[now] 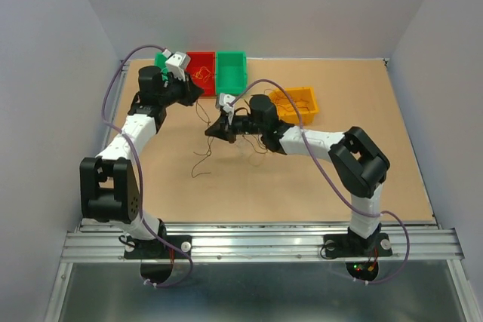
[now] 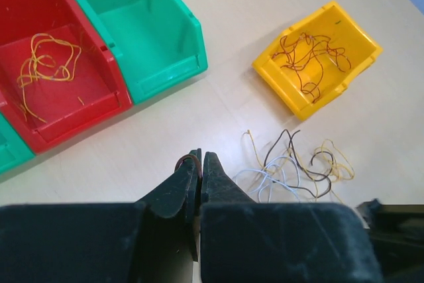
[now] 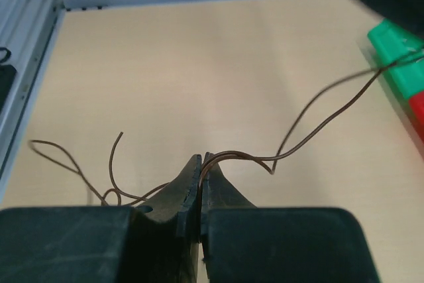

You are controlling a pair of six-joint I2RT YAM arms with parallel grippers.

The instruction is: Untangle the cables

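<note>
Step in hand, by the look of it: drawing one brown cable out of the pile, strung between both arms.

- Clenched on it with left end effector, with a short loop showing at the tips.
- Clenched on it likewise with right end effector. From there, slack up and to the right toward the other arm. Curled tail trailing left and behind, low over the surface.
- Remaining tangle of white, dark and yellowish strands on the surface, just ahead and right of left end effector, apart from it.
- Beyond the tangle: yellow bin with dark brown strands. Ahead and left: red bin with an orange strand, and green bin beside it.

Next move, probably: carrying the brown cable over a bin and letting go, the yellow one going by colour. Calls for lifting enough to bring the tail off the surface and past the tangle, then releasing one end before the other to avoid a fresh snag.

Room: broad bare surface ahead and left of right end effector, as far as the rail at far left. Tighter by left end effector, near the bin walls.
</note>
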